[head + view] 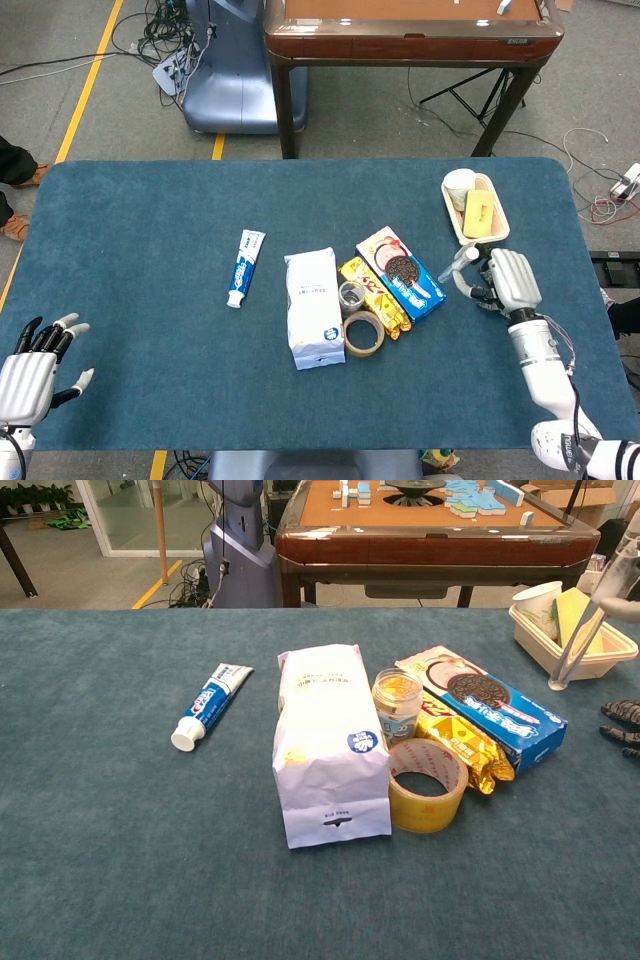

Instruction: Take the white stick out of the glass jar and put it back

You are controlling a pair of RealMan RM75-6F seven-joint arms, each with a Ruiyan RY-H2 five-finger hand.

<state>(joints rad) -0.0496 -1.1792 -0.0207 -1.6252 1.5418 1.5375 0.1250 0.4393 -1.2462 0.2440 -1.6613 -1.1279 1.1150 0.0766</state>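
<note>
The small glass jar (351,296) (397,702) stands among the snacks at mid-table, with no stick in it. My right hand (500,280) (622,723) holds the white stick (452,267) (585,632) to the right of the cookie box. The stick slants, and its lower tip hangs just off the box's right end, near the tray. Much of this hand is cut off at the right edge of the chest view. At the front-left corner, my left hand (35,365) rests with fingers spread and nothing in it.
Around the jar lie a white paper bag (330,740), a tape roll (428,785), a yellow snack packet (462,742) and a blue cookie box (485,705). A toothpaste tube (208,704) lies to the left. A beige tray (489,228) with a cup sits at the far right.
</note>
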